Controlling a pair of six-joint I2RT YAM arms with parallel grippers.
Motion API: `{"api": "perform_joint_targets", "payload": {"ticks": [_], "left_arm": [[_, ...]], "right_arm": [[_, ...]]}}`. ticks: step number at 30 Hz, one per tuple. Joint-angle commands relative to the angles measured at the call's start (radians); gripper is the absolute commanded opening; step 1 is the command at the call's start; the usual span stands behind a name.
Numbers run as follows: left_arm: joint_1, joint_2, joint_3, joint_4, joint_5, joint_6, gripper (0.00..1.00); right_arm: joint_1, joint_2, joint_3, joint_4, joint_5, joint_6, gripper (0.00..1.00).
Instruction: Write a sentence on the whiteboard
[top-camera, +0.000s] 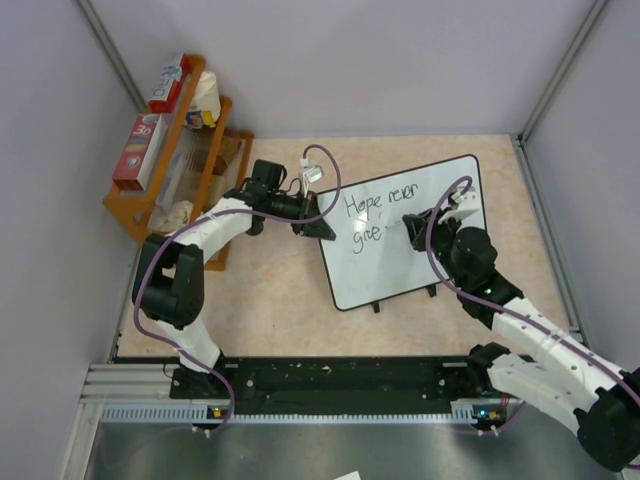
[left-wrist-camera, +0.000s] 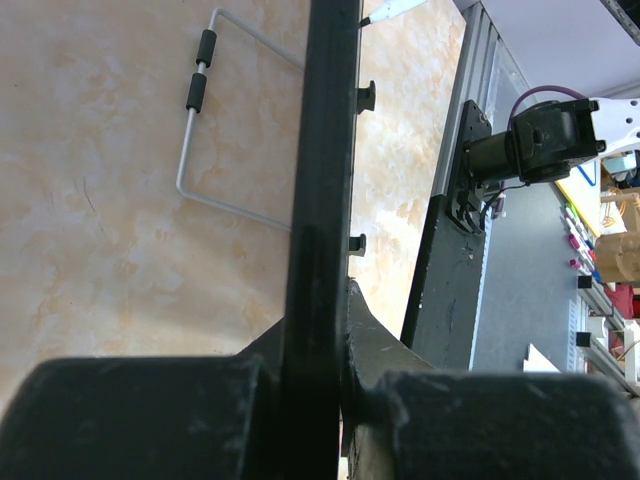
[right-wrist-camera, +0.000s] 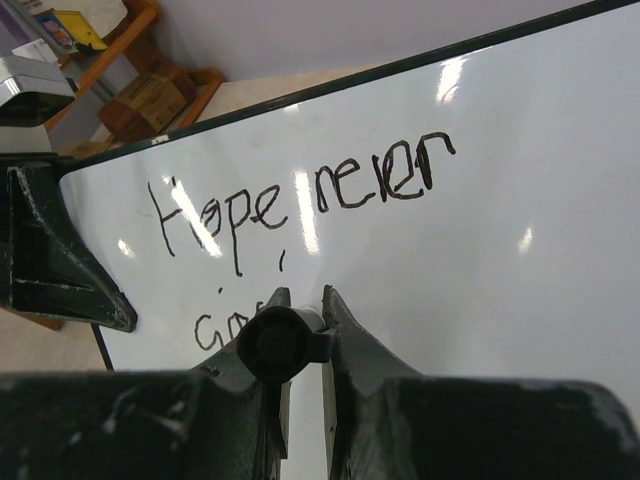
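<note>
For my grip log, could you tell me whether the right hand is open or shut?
Shut: the right hand grips a black marker between its fingers.

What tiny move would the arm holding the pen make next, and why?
Probably a short stroke rightward along the second line. The right end effector is shut on the marker, aimed at the whiteboard, where the sentence reads "Hope never" with only a few letters begun below. The left end effector clamps the board's edge.
</note>
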Motion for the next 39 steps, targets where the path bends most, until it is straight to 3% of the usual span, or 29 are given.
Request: {"api": "perform_joint_targets", "payload": {"ticks": [1,15,25,39], "left_arm": [[-0.037,0.047,-0.056,-0.083,-0.354,0.197,0.00],[-0.037,0.050,-0.053,-0.083,-0.353,0.196,0.00],[-0.037,0.050,-0.051,-0.086,-0.353,0.196,0.00],[-0.040,0.048,-0.053,-0.086,-0.354,0.196,0.00]], "right_arm": [[-0.013,0.009,0.043,0.037,-0.019,0.003,0.00],[-0.011,-0.009,0.010,-0.002,-0.049,-0.002,0.00],[-0.011,-0.043,-0.007,-0.039,0.027,-0.012,0.00],[-0.011,-0.023,-0.028,-0.009,-0.064,0.009,0.00]]}}
